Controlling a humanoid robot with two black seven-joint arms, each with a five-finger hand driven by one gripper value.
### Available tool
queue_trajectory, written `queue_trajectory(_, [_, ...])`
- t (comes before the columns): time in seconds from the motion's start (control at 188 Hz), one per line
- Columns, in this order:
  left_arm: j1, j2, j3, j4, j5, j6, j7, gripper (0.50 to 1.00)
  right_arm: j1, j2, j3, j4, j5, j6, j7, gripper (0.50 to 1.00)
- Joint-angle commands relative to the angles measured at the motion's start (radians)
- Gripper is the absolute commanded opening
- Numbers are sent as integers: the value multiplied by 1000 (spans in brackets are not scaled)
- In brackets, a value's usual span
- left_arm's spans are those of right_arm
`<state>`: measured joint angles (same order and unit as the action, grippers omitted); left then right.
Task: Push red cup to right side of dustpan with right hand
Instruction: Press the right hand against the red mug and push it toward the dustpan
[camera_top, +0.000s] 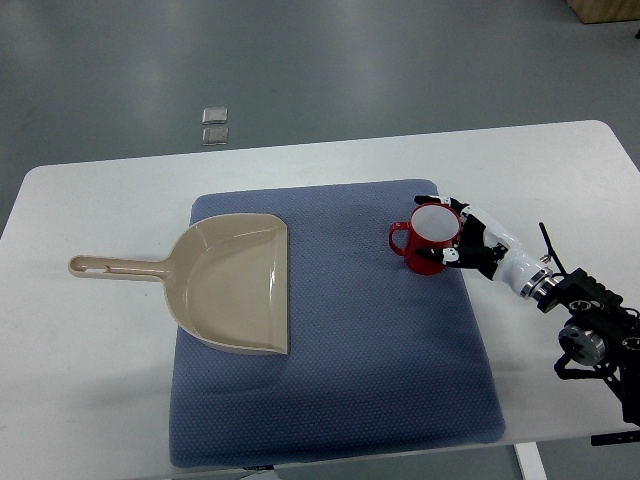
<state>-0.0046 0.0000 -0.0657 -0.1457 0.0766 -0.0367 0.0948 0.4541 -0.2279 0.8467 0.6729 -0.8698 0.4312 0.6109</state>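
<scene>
While the right arm comes in from the right edge of the picture, its robot hand (462, 240) rests against the right side of the red cup (428, 238). The fingers (447, 257) are curled partly around the wall of the cup, some above the rim side and some below, and they touch it. I cannot tell for sure if they really clamp the cup or only lean on it, but the hand looks wrapped around it.

The red cup stands upright on the blue mat (340, 400), in the upper right part of the mat. Its inside looks white from above, and its small handle points to the left, toward the dustpan (235, 285). The cup and the dustpan are well apart, with a bare strip of mat between them.

The dustpan is beige and lies on the left part of the mat. Its open straight edge faces right, toward the cup. Its long handle (115, 267) reaches to the left, off the mat and over the white surface (90, 400).

The mat lies in the middle of the surface. Beyond the far edge of the surface, on the grey floor (350, 60), two small square plates (215, 125) are set close together.

The left arm is not in the picture.
</scene>
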Motion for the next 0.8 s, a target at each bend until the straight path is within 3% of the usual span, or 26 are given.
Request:
queue_trajectory(0.0, [0, 0, 0, 0, 0, 0, 0, 1000, 0, 9, 0, -7, 0, 0, 0, 897])
queue_trajectory(0.345, [0, 0, 0, 0, 0, 0, -1, 1000, 0, 32, -2, -7, 0, 0, 0, 844])
queue_trajectory(0.796, [0, 0, 1, 0, 0, 0, 0, 1000, 5, 71, -11, -7, 0, -2, 0, 840])
